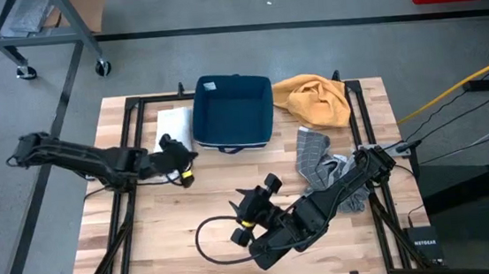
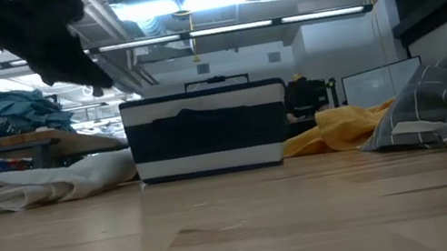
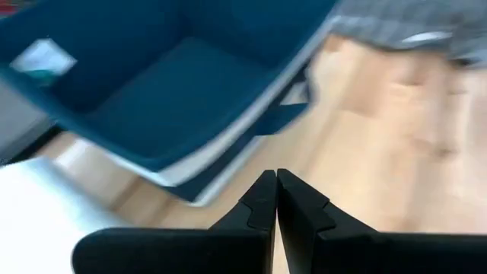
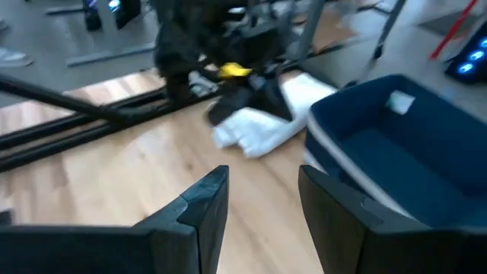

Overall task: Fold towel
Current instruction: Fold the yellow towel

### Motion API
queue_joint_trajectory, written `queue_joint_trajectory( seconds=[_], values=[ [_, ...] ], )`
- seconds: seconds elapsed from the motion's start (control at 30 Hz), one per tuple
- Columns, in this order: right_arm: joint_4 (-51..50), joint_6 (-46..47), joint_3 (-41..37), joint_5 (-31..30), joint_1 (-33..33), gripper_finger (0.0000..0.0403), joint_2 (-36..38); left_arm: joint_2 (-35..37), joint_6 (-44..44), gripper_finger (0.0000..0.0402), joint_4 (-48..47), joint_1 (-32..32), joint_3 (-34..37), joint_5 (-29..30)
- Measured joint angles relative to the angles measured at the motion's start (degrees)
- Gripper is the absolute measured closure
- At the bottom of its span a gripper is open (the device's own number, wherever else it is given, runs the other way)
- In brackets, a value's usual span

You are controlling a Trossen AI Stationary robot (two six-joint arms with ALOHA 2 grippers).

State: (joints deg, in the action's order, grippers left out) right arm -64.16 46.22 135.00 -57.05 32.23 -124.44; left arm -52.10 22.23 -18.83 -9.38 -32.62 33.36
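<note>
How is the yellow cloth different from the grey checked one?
The crumpled mustard-yellow cloth is plain, while the grey towel with thin white check lines is patterned. The yellow one lies bunched beside the dark blue fabric bin; the grey one sits nearer the right arm. Both are rumpled and unfolded on the wooden table.

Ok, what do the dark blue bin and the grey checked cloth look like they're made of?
The dark blue rectangular bin looks like fabric over stiff panels, matte, with a pale trim band; that is a guess from its straight walls. The grey checked cloth looks like soft woven textile: it lies crumpled in folds.
</note>
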Motion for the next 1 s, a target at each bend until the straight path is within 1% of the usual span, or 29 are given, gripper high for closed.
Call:
queue_joint_trajectory(
  seconds=[0.13,0.2,0.27,0.37,0.5,0.57,0.63,0.83,0.9,1.0],
  values=[
    [-2.22,-0.14,-0.04,-3.79,-0.09,0.0237,1.67,2.24,1.66,0.0396,0.08,-1.99,0.00,-6.36],
    [-5.00,-0.17,-0.04,-5.13,-0.11,0.0237,3.46,2.97,1.55,0.0396,0.67,-2.80,0.00,-10.16],
    [-8.94,-0.03,-0.02,-6.55,-0.13,0.0237,5.60,3.41,0.99,0.0396,1.79,-3.51,0.00,-12.58],
    [-15.56,1.55,-0.02,-8.29,-0.44,0.0237,9.24,3.76,-1.13,0.0396,2.73,-4.54,0.00,-13.35],
    [-24.74,5.09,0.02,-8.09,-2.31,0.0237,14.44,3.74,-2.93,0.0396,3.25,-5.41,0.00,-13.39],
    [-25.51,6.78,-0.29,-7.27,-4.09,0.0237,16.46,3.72,-2.88,0.0396,3.19,-5.71,0.00,-13.39],
    [-25.86,5.86,-0.81,-6.07,-6.13,0.0237,18.31,3.72,-2.87,0.0396,3.20,-6.05,0.00,-13.39],
    [-25.82,2.85,-0.81,-1.14,-16.13,0.0237,21.61,3.72,-2.96,0.0396,2.98,-6.52,0.00,-13.48],
    [-25.84,1.63,-0.81,1.95,-20.61,0.0237,22.00,3.72,-3.24,0.0396,2.92,-6.52,0.00,-13.48],
    [-25.87,1.07,-0.81,8.30,-28.12,0.0237,22.03,3.72,-3.57,0.0396,2.75,-6.50,0.00,-13.48]
  ],
)
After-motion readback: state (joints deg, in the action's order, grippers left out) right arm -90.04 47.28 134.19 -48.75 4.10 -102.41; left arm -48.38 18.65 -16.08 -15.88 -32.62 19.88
